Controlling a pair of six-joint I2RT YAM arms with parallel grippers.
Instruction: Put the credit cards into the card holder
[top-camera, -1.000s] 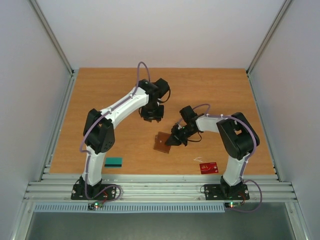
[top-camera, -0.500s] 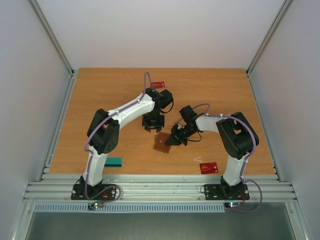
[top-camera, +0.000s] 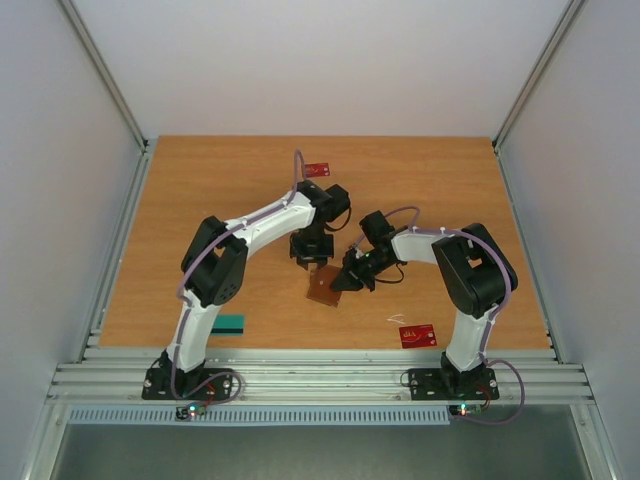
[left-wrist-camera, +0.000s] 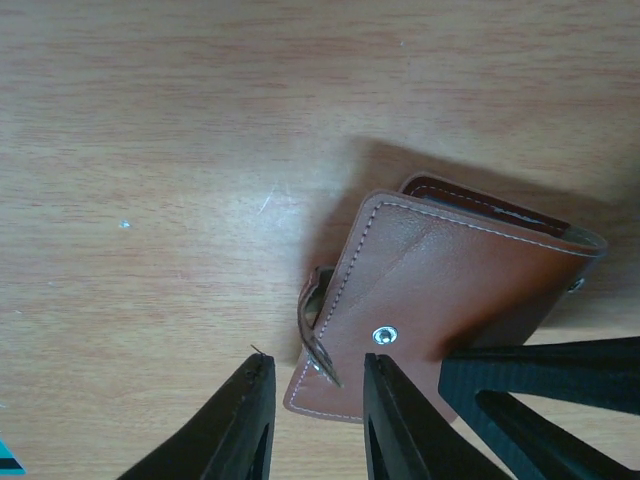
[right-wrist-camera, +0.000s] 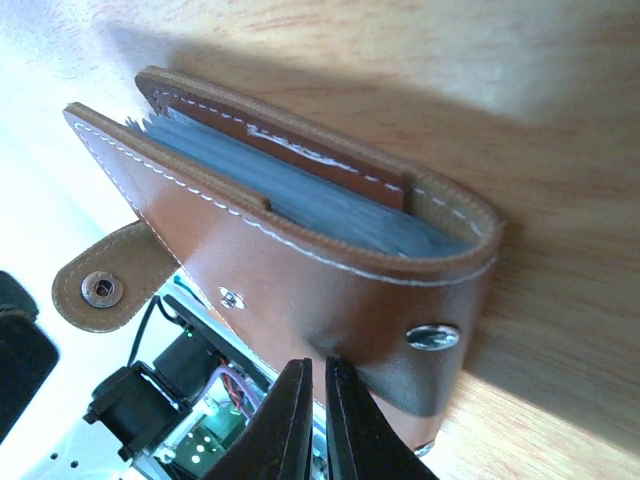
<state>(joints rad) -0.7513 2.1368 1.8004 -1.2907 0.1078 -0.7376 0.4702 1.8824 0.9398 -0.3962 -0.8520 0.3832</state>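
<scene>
The right gripper (right-wrist-camera: 318, 372) has its jaws pressed together on the outer leather of the card holder (right-wrist-camera: 300, 270), pinching it near the fold; the grey-blue lining shows just ahead of its fingers. The left gripper (left-wrist-camera: 318, 375) hangs over the holder with jaws spread; the snap tab (left-wrist-camera: 318, 325) stands between its fingers, unclamped. A teal card (top-camera: 229, 323) lies in front and to the left of it; one red card (top-camera: 316, 169) lies beyond it.
</scene>
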